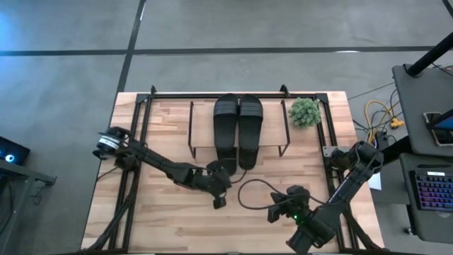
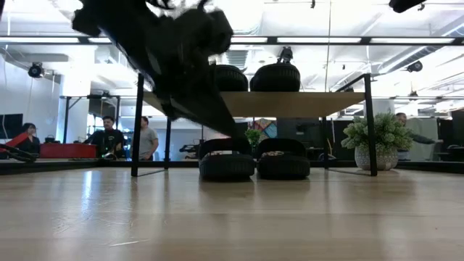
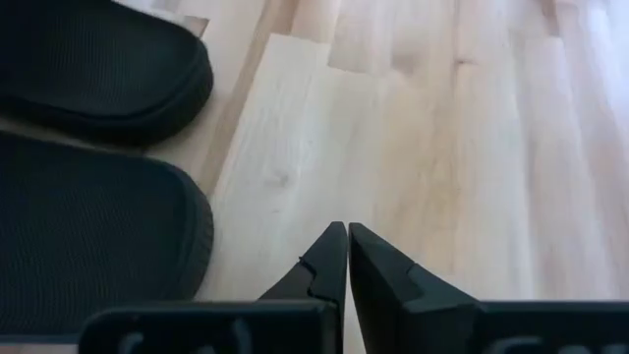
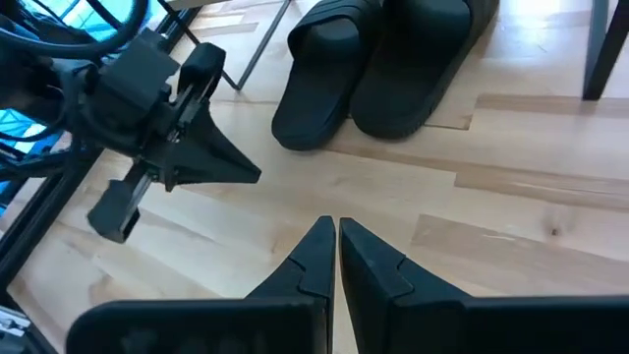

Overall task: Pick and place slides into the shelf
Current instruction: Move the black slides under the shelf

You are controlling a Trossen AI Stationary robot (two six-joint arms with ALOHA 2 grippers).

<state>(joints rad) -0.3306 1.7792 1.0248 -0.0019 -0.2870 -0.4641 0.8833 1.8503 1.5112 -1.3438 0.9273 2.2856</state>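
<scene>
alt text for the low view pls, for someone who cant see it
Two black slides sit on top of the shelf and two more stand side by side on the table beneath it. A dark robot arm hangs in at upper left, a potted plant stands right of the shelf, and people sit in the room behind.

Wooden table [image 1: 163, 219]: shelf [image 1: 272, 126], slides [image 1: 238, 131], plant [image 1: 305, 112].

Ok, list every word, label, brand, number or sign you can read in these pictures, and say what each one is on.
None can be read.
The slides and the shelf show no print.
The keyboard beside the table has lit keys, too small to read.
The left gripper and the right gripper show no lettering.
</scene>
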